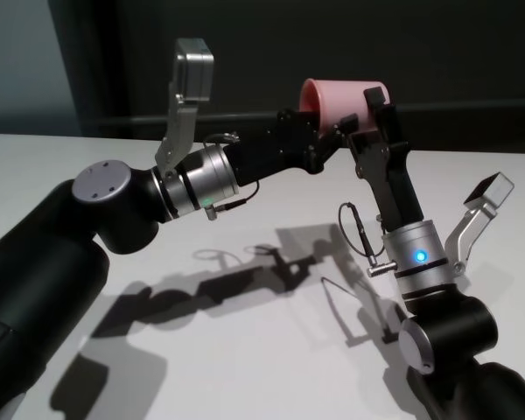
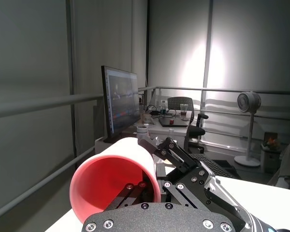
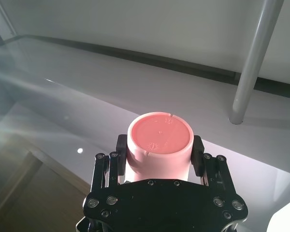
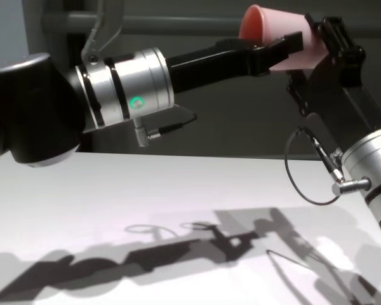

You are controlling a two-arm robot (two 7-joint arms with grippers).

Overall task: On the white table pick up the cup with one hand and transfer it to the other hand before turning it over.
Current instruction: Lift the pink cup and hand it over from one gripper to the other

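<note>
okay, both of my arms are up and meeting high over the white table (image 1: 245, 367), and the cup (image 1: 339, 101) is right between them. it's pink, lying tipped on its side in the air, well clear of the tabletop.

my left gripper (image 4: 286, 49) reaches across from the left, fingers clamped down on the cup's rim, one finger inside the mouth and one outside. in the left wrist view i can see the open mouth of the cup (image 2: 113, 180) just ahead of my left fingers (image 2: 135, 192), with a finger running along the inner wall.

my right gripper (image 3: 159, 153) comes up from the lower right, and its fingers (image 3: 198, 150) sit one on each side of the cup body, closing in on the wall. from the right wrist view i'm looking at the cup's closed bottom (image 3: 159, 134) pointing away from that hand, framed between the two pads. so right now only my left hand has a hold on it, at the rim, with the right closing around the barrel.

arm shadows lie across the table below.
</note>
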